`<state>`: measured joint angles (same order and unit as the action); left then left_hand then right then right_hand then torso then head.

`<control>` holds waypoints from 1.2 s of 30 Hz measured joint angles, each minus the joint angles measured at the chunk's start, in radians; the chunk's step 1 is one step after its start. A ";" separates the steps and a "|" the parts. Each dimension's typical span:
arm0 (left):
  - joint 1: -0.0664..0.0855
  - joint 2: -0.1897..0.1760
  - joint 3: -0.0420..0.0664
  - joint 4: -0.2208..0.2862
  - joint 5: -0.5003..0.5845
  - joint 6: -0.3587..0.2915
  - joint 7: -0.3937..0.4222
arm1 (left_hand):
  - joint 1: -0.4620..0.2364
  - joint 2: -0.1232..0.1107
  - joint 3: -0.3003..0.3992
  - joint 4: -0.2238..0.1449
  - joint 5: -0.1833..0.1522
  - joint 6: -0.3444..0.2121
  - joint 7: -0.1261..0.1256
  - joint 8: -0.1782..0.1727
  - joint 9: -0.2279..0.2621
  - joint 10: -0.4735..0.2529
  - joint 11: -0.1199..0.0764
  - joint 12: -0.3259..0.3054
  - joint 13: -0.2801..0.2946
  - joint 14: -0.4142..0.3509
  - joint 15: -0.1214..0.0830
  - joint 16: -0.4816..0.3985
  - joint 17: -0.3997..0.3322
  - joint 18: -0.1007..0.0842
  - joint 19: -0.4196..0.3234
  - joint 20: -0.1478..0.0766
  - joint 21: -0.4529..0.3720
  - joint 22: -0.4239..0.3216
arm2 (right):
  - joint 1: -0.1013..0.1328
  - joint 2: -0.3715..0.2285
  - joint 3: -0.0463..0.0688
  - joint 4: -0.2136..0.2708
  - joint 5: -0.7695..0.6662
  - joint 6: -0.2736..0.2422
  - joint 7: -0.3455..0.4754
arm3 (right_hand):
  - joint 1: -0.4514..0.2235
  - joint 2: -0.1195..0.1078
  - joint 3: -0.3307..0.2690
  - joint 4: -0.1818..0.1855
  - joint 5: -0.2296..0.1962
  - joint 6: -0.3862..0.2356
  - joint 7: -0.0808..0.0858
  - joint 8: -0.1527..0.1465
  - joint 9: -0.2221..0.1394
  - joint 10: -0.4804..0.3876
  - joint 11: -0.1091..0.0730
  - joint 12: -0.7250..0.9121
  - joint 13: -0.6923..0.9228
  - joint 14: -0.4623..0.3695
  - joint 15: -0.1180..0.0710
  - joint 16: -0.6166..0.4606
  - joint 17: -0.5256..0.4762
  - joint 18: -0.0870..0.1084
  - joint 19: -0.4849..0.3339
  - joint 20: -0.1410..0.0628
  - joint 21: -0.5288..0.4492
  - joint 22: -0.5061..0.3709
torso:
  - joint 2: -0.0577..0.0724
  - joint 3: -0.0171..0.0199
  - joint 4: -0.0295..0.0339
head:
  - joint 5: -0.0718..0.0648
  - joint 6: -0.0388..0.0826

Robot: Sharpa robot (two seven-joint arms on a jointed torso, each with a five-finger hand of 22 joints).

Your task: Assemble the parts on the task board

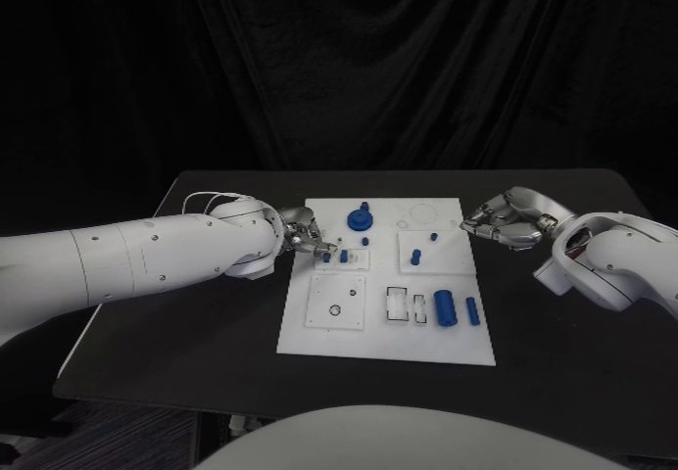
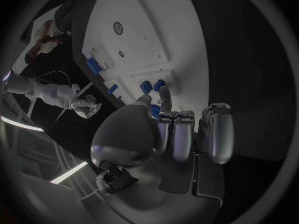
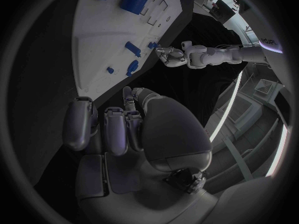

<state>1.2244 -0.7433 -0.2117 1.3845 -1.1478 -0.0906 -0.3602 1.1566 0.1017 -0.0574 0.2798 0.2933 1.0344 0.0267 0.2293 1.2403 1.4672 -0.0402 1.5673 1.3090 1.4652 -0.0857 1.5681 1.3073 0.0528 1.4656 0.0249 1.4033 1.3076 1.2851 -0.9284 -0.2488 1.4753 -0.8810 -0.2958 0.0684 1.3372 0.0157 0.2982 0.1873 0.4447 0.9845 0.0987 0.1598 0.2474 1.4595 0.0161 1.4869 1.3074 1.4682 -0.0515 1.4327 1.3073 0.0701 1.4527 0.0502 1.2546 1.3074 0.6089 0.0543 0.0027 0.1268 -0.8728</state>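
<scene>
The white task board (image 1: 322, 328) lies mid-table. On it are a blue knob (image 1: 361, 217), a peg (image 1: 415, 258), a thick cylinder (image 1: 444, 306) and a bar (image 1: 472, 311). Two small blue parts (image 1: 344, 256) stand in a small oblong plate near the board's left edge. My left hand (image 1: 301, 238) reaches over that edge, thumb and one finger (image 2: 165, 93) stretched right up to these parts (image 2: 159, 84), the other fingers curled. It pinches neither one. My right hand (image 1: 503, 221) hovers at the board's right edge, fingers (image 3: 115, 129) curled in, holding nothing.
A recessed plate with a small ring (image 1: 335, 310) and two rectangular slots (image 1: 397, 305) sit on the near half of the board. Black table (image 1: 184, 333) surrounds the board, with open room on both sides and a dark curtain behind.
</scene>
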 measured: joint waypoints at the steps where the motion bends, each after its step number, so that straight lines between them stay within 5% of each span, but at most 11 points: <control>1: 0.000 0.000 0.000 -0.001 0.000 0.001 -0.001 | 0.000 0.000 0.000 0.000 0.000 0.000 0.000 0.000 0.000 0.000 0.000 0.000 0.000 0.000 0.000 0.000 0.000 0.000 0.000 0.000 0.000 0.000 | 0.000 0.000 0.000 0.000 0.000 0.000 0.000 | 0.000 0.000 0.000 0.000 0.000 0.000 0.000 0.000 0.000 0.000 0.000 0.000 0.000 0.000 0.000 0.000 0.000 0.000 0.000 0.000 0.000 0.000 | 0.000 0.0000 0.0000 | 0.000 0.000; 36: -0.007 0.017 0.000 -0.012 0.000 0.033 -0.014 | 0.021 0.002 0.013 -0.013 0.018 -0.020 0.005 -0.029 -0.010 0.000 0.000 0.000 0.000 0.000 0.000 0.000 0.000 0.000 -0.005 0.005 -0.023 0.000 | 0.000 0.003 0.000 0.000 0.000 0.004 0.000 | 0.000 0.000 0.000 0.000 0.000 0.000 0.000 0.000 0.001 -0.004 0.004 0.000 0.000 0.000 0.000 0.000 0.000 0.000 0.000 0.000 0.000 0.001 | 0.000 0.0002 0.0005 | -0.002 0.000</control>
<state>1.2177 -0.7265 -0.2117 1.3723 -1.1483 -0.0580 -0.3744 1.1776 0.1036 -0.0442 0.2666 0.3111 1.0145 0.0320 0.2004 1.2301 1.4672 -0.0401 1.5673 1.3091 1.4652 -0.0856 1.5681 1.3073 0.0531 1.4610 0.0295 1.3799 1.3074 1.2851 -0.9257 -0.2486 1.4752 -0.8810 -0.2913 0.0681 1.3372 0.0157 0.2982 0.1873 0.4447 0.9845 0.0988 0.1598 0.2480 1.4558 0.0198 1.4869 1.3074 1.4682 -0.0515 1.4327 1.3073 0.0701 1.4526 0.0502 1.2546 1.3081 0.6085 0.0545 0.0032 0.1252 -0.8728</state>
